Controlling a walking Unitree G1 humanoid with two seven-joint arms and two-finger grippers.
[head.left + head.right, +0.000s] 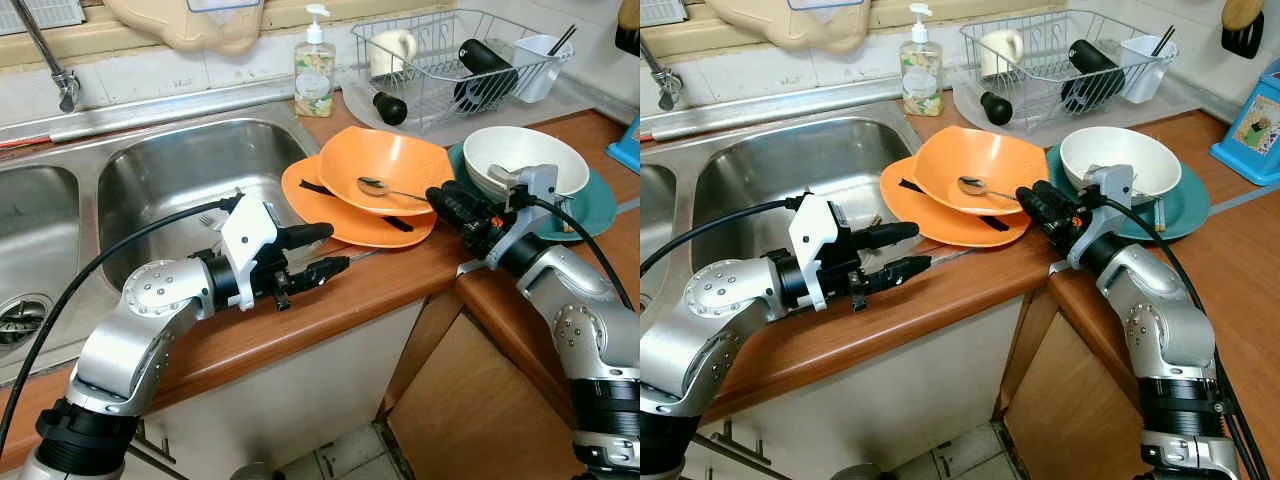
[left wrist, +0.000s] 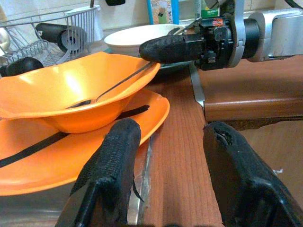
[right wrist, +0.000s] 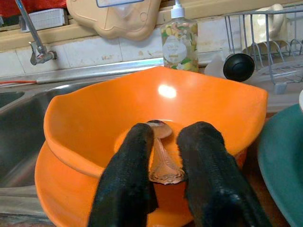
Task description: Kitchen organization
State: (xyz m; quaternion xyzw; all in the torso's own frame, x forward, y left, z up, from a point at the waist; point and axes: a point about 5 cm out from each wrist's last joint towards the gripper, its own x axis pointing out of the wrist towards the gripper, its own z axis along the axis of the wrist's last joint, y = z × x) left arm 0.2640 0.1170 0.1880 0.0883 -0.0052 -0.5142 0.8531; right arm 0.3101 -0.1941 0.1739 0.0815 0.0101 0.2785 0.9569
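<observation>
An orange bowl [image 1: 400,165] rests on an orange plate [image 1: 335,225] on the wooden counter beside the sink. A metal spoon [image 1: 375,186] lies in the bowl, its handle reaching over the right rim. My right gripper [image 1: 440,200] is at that rim, shut on the spoon handle [image 3: 163,163], which sits pinched between the two black fingers [image 3: 132,161]. My left gripper [image 1: 320,250] hovers open over the counter's front edge, pointing right along the counter, with nothing between its fingers. A black utensil [image 1: 392,222] lies across the plate under the bowl.
A white bowl [image 1: 520,150] sits on a teal plate [image 1: 590,205] just right of my right gripper. Behind are a wire dish rack [image 1: 450,60] with cups and a soap bottle [image 1: 314,70]. The steel sink [image 1: 180,170] lies to the left. A blue box [image 1: 1250,125] stands far right.
</observation>
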